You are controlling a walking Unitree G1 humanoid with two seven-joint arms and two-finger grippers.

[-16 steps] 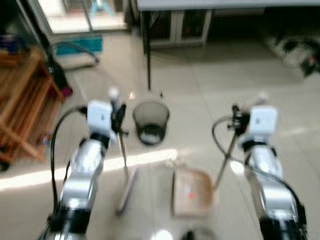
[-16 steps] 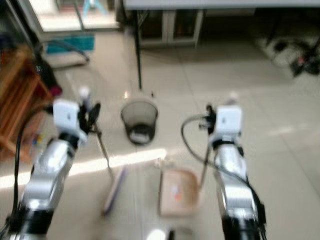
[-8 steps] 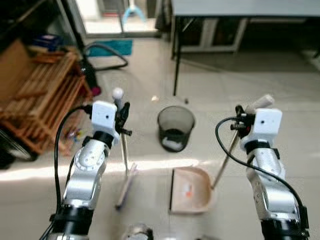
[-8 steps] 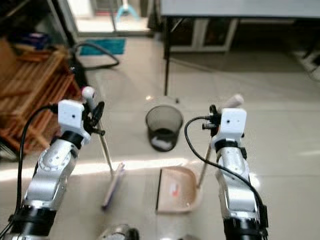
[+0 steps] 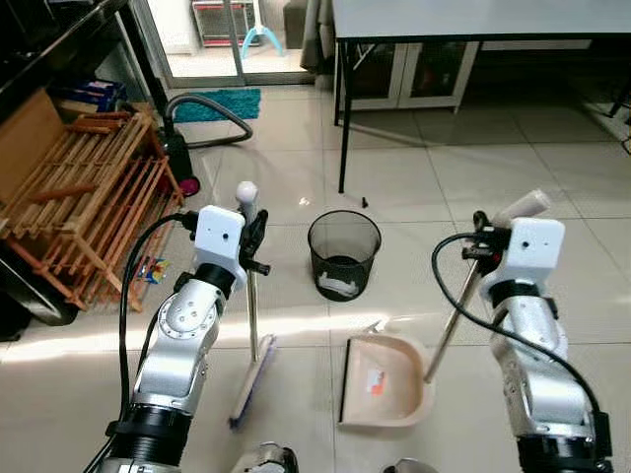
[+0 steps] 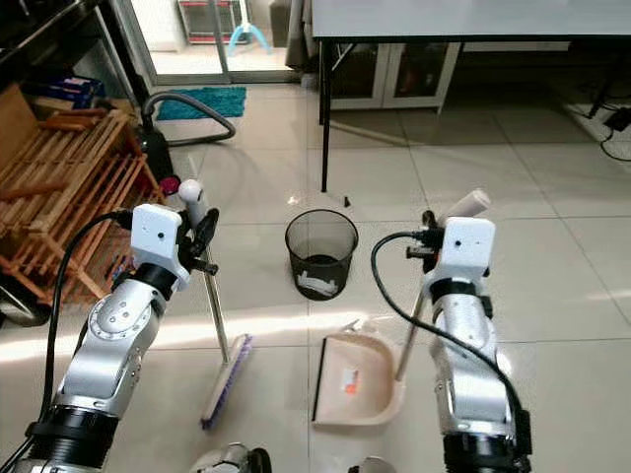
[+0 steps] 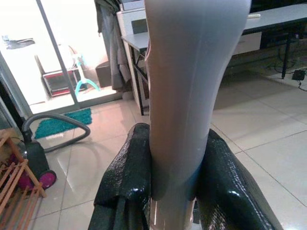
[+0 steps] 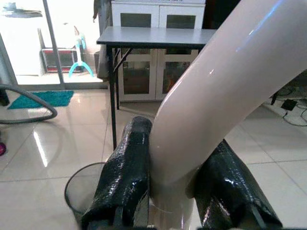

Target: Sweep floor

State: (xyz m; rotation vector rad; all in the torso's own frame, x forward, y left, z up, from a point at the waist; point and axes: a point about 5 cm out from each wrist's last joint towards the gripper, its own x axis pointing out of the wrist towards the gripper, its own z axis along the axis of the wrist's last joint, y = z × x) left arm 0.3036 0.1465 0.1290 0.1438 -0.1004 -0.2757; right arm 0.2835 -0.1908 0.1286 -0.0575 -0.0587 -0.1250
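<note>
- Left gripper (image 5: 254, 229) clamped on the pale handle of a slim metal-shafted broom (image 5: 252, 335), purple bristle head resting on the glossy beige tiled floor (image 5: 414, 187).
- Right gripper (image 5: 483, 239) pinching the white handle of a beige plastic dustpan (image 5: 385, 384), pan flat on the tiles just beside the broom head.
- Black mesh wastebasket (image 5: 344, 253) standing just beyond the pan, between both arms.
- Wooden slatted rack (image 5: 89, 207) off to the left.

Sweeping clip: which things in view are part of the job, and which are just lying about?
Job:
left gripper shut on broom
right gripper shut on dustpan
mesh bin

Lying about:
wooden rack
vacuum cleaner
table
cabinet
</note>
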